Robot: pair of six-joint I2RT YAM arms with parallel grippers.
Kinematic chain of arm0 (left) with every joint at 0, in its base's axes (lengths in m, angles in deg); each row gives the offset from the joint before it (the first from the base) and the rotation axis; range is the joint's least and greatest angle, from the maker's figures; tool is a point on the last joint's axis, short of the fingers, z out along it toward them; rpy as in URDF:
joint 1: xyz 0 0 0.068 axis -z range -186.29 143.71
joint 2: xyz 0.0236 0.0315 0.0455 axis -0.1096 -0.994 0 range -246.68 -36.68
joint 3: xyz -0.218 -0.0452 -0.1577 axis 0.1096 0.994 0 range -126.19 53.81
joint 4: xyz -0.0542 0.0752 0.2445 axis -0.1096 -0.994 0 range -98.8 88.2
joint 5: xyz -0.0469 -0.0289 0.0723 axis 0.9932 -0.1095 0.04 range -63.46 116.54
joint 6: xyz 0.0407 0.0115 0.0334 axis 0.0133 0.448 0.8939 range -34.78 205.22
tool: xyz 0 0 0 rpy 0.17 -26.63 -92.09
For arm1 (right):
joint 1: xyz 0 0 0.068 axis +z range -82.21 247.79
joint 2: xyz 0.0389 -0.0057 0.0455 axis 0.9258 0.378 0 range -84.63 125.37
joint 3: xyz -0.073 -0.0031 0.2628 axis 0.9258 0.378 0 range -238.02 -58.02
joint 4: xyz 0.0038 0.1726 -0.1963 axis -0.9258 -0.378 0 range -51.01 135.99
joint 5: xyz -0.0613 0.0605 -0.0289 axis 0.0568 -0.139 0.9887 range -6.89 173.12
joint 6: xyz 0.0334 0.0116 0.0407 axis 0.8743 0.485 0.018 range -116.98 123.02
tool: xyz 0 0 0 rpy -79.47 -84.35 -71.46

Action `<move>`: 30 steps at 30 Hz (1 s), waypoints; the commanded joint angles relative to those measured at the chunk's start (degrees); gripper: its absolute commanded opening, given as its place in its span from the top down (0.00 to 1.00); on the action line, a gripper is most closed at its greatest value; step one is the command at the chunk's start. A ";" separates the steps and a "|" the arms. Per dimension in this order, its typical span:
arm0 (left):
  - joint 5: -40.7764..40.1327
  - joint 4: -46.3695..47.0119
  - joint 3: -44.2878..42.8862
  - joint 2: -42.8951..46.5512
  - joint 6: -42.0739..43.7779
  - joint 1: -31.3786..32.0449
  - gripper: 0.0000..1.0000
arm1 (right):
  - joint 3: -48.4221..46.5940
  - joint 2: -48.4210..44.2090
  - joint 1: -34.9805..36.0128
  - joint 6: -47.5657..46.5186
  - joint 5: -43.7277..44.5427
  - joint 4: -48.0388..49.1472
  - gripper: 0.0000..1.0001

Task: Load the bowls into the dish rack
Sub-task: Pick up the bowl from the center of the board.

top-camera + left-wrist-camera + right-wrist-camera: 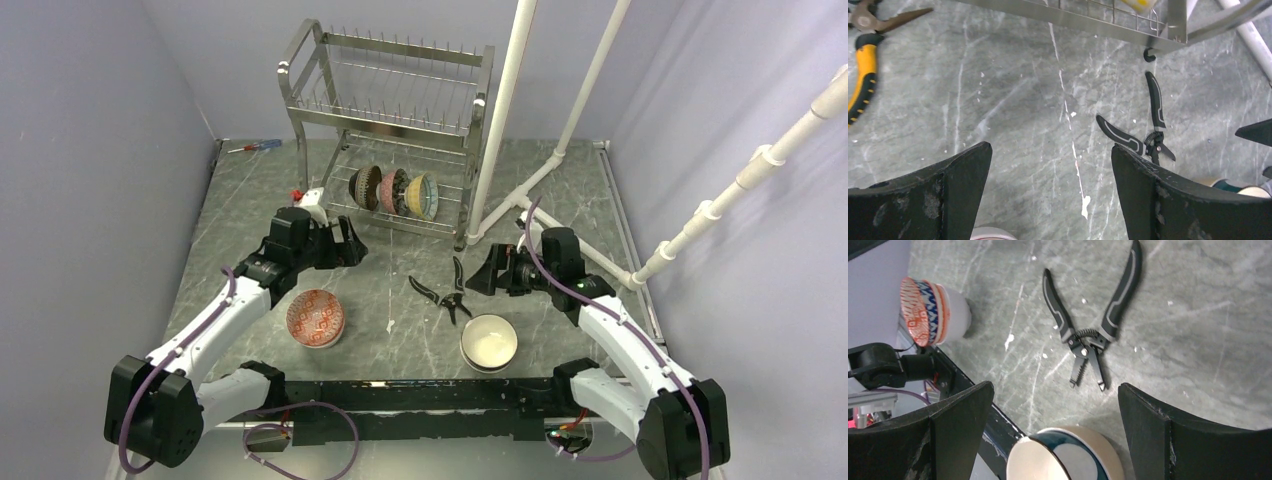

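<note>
The dish rack (385, 120) stands at 12 o'clock on the grey marbled table (560, 200), and three bowls (393, 190) sit on edge side by side in its lower tier. Two more bowls are on the table: a red-patterned bowl (315, 317) at about 7 o'clock and a cream bowl (489, 341) at about 5 o'clock, the latter showing teal on its outside in the right wrist view. The left gripper (348, 246) hovers just past the red-patterned bowl, toward the rack's near left leg, its jaws wide apart with nothing between them. The right gripper (480, 276) hangs just beyond the cream bowl, jaws likewise spread and empty. Black pliers (445, 290) lie open on the table between the two grippers. Yellow-handled pliers (863, 85) lie on the table at the left edge of the left wrist view. A screwdriver (255, 146) lies at 11 o'clock, left of the rack.
</note>
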 commanded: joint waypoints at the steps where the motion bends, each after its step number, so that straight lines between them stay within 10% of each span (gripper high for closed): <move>1: 7.91 2.54 0.89 1.73 0.27 -0.15 0.06 | -2.40 -3.48 0.18 -1.46 5.01 -7.11 0.00; 22: 16.16 6.77 -0.78 -3.92 -1.60 -0.06 0.06 | -5.12 -13.02 10.75 15.09 22.35 -37.59 0.13; 30: 15.36 6.26 -1.18 -4.54 -0.68 -0.06 0.06 | -3.33 -12.87 13.02 15.78 22.04 -38.36 0.38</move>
